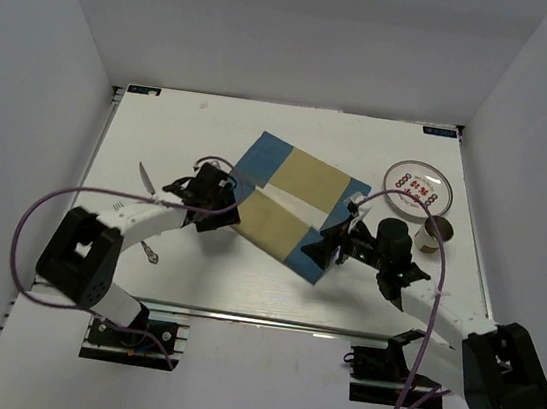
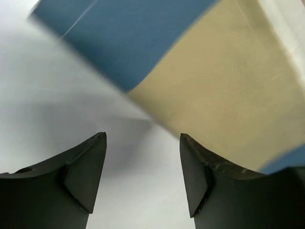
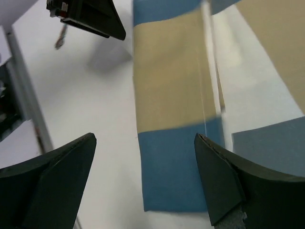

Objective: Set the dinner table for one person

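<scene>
The dinner table point(image 1: 272, 295) is the white top spread under both pincers, running out well past them on every side. On it, between the 2 pincers, a blue-and-tan placemat point(image 1: 301, 183) lies askew, with a pale strip running across its middle.

The left pincer point(image 1: 226, 193) sits low at the mat's left edge. In its wrist view its 2 fingers point(image 2: 81, 171) stand moderately apart with only bare table between them, and the mat lies just ahead of the tips. The right pincer point(image 1: 332, 243) hangs at the mat's near right corner. Its fingers point(image 3: 224, 181) are spread wide and grip nothing, and the mat's blue end lies below the gap.

A patterned plate point(image 1: 415, 190) rests beyond the right pincer and to its right. A small cup point(image 1: 433, 233) stands just right of that pincer, close beside the plate. A knife point(image 1: 147, 179) lies left of the left pincer, apart from it.
</scene>
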Robot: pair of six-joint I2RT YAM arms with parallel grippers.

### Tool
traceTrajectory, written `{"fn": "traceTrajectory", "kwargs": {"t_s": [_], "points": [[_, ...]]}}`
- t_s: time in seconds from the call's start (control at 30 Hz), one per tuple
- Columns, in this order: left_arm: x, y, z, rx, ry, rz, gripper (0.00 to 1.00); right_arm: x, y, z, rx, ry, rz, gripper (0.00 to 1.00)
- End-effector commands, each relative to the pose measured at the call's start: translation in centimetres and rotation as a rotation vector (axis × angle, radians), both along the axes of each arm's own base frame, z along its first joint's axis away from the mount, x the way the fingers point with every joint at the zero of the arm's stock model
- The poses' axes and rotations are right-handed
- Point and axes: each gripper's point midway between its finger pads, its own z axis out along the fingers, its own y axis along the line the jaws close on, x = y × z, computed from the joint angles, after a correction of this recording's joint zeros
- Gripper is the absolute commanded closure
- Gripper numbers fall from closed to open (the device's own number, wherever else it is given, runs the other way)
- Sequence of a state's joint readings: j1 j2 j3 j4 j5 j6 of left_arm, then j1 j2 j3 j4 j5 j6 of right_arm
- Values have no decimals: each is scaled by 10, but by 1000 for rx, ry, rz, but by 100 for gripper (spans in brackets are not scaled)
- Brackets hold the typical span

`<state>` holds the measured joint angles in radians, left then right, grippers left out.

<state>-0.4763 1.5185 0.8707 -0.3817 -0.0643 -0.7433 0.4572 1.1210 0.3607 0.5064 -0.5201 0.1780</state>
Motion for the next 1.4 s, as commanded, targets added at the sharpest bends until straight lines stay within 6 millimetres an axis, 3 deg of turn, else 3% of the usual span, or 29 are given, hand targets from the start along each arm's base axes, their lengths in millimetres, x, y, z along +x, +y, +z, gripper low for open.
{"fn": "traceTrajectory", "kwargs": {"t_s": [0.0,0.13,0.2,0.27,0.33,0.37,0.4,0.6,0.7,0.9,0.93,0.97,1.03,1.07,1.13,1.27,1.37], "points": [[0,16,53,-33,-178,85,27,-20,14,45,129,-110,121,11],[-21,35,72,-17,-220,114,21,-19,4,48,130,-124,48,11],[-25,41,81,-9,-239,119,11,5,-11,38,101,-58,-137,11],[-30,46,80,18,-219,118,4,36,-29,13,28,69,-346,11],[-31,45,81,30,-195,105,2,46,-32,-5,-35,145,-392,11],[-31,44,82,33,-185,95,2,50,-32,-24,-83,197,-391,11],[-33,44,81,43,-168,81,2,56,-32,-26,-98,217,-398,11],[-36,39,87,51,-136,6,2,55,-25,-46,-83,271,-342,16],[-38,38,89,51,-141,-19,2,53,-19,-58,-109,315,-282,24],[-41,35,83,50,-115,-43,2,48,-16,-83,-157,391,-240,27],[-42,34,82,46,-111,-47,2,45,-13,-84,-159,401,-212,31],[-41,34,81,47,-108,-51,2,44,-10,-83,-153,402,-191,45],[-42,32,81,43,-104,-57,2,39,-3,-77,-132,399,-137,58],[-41,32,82,41,-107,-57,2,38,-1,-74,-122,396,-125,83],[-40,31,82,38,-109,-62,2,37,3,-66,-104,385,-96,97],[-39,30,83,39,-104,-63,2,36,12,-46,-65,356,-50,100],[-37,31,84,43,-106,-51,2,35,21,-20,-4,296,3,100]]}}
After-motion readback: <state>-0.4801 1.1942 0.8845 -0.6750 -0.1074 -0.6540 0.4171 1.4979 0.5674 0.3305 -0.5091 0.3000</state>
